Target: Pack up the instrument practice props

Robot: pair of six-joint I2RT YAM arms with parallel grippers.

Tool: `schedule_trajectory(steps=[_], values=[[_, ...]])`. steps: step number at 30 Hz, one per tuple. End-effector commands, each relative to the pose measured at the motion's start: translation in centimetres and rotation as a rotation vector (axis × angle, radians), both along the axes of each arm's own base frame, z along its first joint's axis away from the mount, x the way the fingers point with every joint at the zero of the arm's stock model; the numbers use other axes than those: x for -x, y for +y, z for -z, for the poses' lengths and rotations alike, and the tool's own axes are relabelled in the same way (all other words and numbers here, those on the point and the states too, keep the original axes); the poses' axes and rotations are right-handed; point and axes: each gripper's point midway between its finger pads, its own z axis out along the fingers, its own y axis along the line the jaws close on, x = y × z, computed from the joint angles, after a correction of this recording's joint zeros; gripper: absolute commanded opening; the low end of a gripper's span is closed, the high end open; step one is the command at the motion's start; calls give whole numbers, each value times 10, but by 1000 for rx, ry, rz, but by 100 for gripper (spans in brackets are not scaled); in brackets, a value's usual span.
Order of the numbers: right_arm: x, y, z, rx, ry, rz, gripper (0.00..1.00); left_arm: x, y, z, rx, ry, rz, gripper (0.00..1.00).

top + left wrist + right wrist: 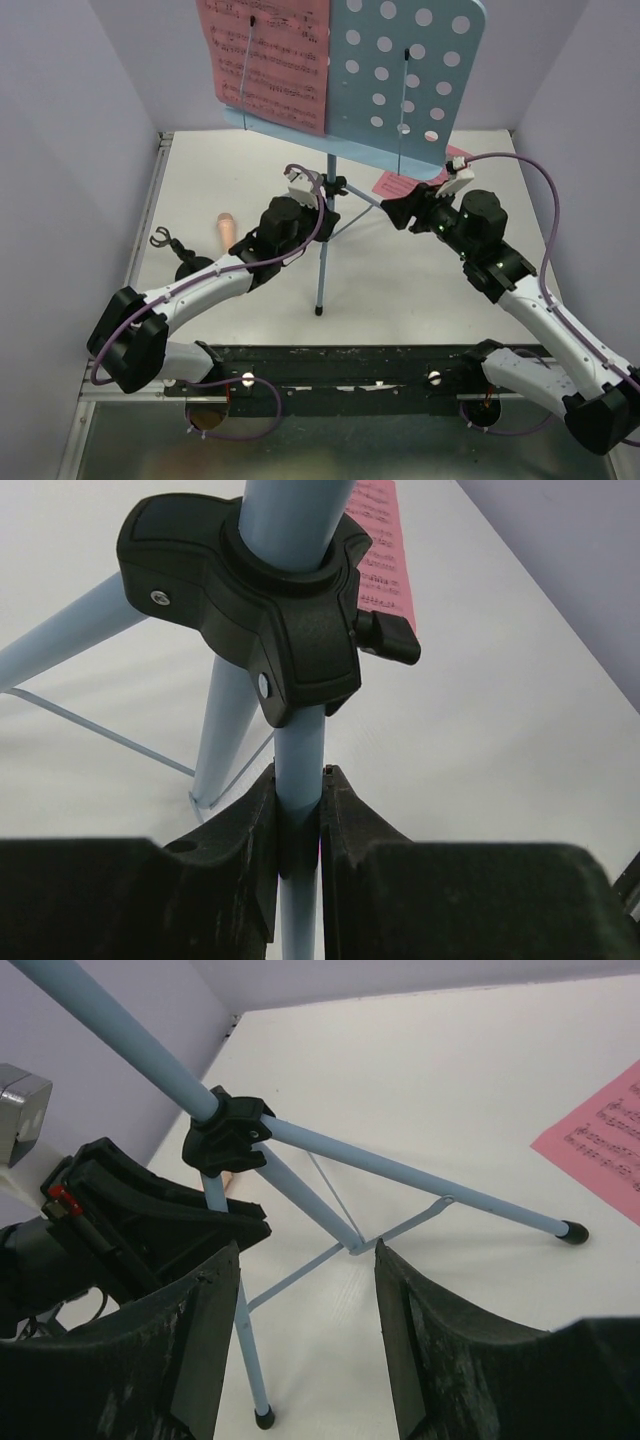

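The light-blue music stand (410, 60) stands upright at mid-table, with one pink sheet-music page (270, 60) on the left half of its hole-dotted desk. A second pink page (390, 183) lies flat on the table behind my right gripper. My left gripper (298, 772) is shut on the stand's near leg (300, 740), just below the black tripod hub (260, 600). My right gripper (306, 1247) hangs open beside the tripod legs and brace, touching nothing. The beige-pink toy microphone (227, 228) lies on the table at left, next to the short black mic stand (175, 250).
Lilac walls (70, 150) close in the white table on the left, back and right. A black rail (350, 365) carrying both arm bases runs along the near edge. Purple cables (545, 200) loop from each wrist. The stand's other legs (420, 1175) spread apart.
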Motion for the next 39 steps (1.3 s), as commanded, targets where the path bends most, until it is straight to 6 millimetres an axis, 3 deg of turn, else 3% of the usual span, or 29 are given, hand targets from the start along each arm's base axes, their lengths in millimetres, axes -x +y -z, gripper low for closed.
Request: schedule_trajectory(steps=[1,4,6,9,12,18,22,28,30,34,39], values=[[19,-19,21,79,62,32,65,8,-13,-2,78,37,3,0],[30,-25,23,100,66,29,66,4,-6,2,68,53,-47,0],[37,-30,24,112,66,25,67,5,0,1,58,47,-66,17],[48,-36,29,131,72,17,68,9,14,-5,36,18,-97,55],[61,-35,32,137,78,-28,68,15,31,-15,25,-8,-133,70],[101,-14,31,139,42,-274,66,45,74,-22,20,-34,-189,74],[114,-21,19,154,-38,-268,65,63,104,-29,64,-59,-252,76],[146,-4,5,124,-89,-449,65,73,123,-45,74,-95,-285,78],[154,-8,-17,92,-171,-447,65,74,125,-52,81,-109,-290,78],[171,-28,-88,23,-391,-383,65,77,131,-65,106,-133,-302,78],[193,-11,-154,-30,-486,-547,65,81,137,-98,139,-203,-299,78]])
